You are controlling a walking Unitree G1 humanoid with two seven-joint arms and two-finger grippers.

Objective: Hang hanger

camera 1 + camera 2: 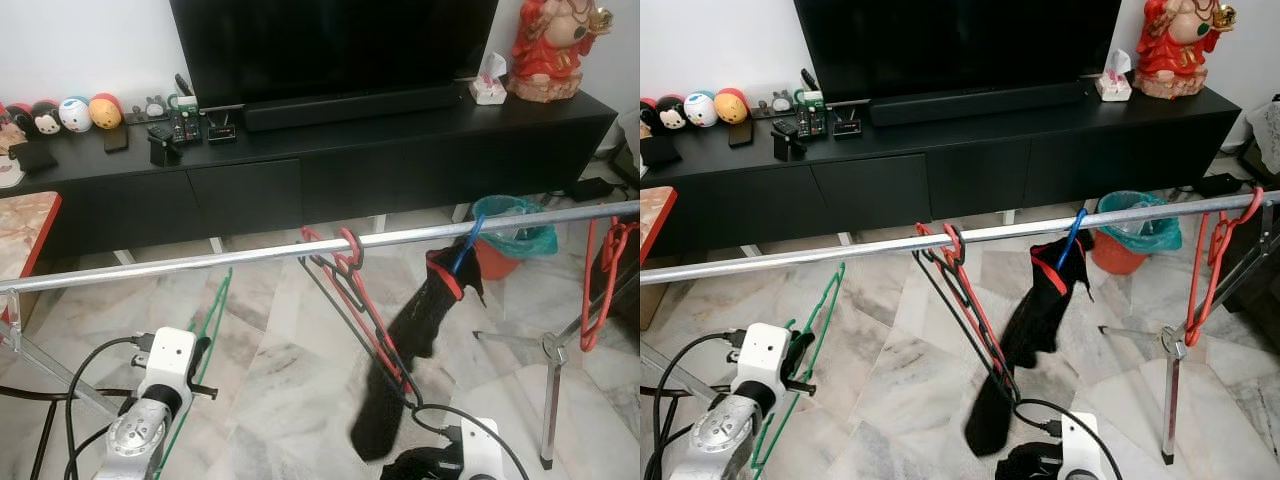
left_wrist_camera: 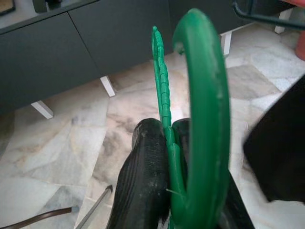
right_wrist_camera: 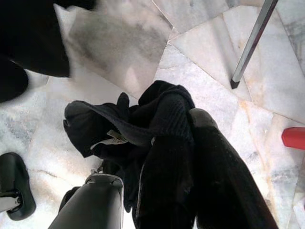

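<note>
Green hanger (image 1: 205, 335) clamped between the black fingers (image 2: 147, 167) of the left gripper (image 2: 167, 162), hook end up, body running lengthwise past the fingers, one shoulder end reaching forward toward the cabinet. Hook (image 2: 205, 95) curved over the fingertips, opening toward the dark cabinet. Long axis nearly level, pointing away from the robot. Silver rail (image 1: 200, 262) above and beyond the hook tip, crossing the view from low on the left to high on the right; far shoulder end close under the rail, hook further back by the gripper and not yet over it. Judged next move: raise the hook past the rail, carry it forward, lower it on. Left arm the nearer one (right arm low and far from this stretch of rail). Open room: bare rail from the left edge up to the red hanger (image 1: 350, 270), which hangs with a dark hanger beside it; ample clearance there. Further right on the rail: a black garment (image 1: 420, 330) on a blue hook, then another red hanger (image 1: 600, 290) near the right support leg. Right gripper (image 3: 176, 157) closed on a bunched black cloth (image 3: 119, 129), low over the marble floor (image 1: 270, 400). TV cabinet (image 1: 400, 170) well behind the rail, no obstruction.
</note>
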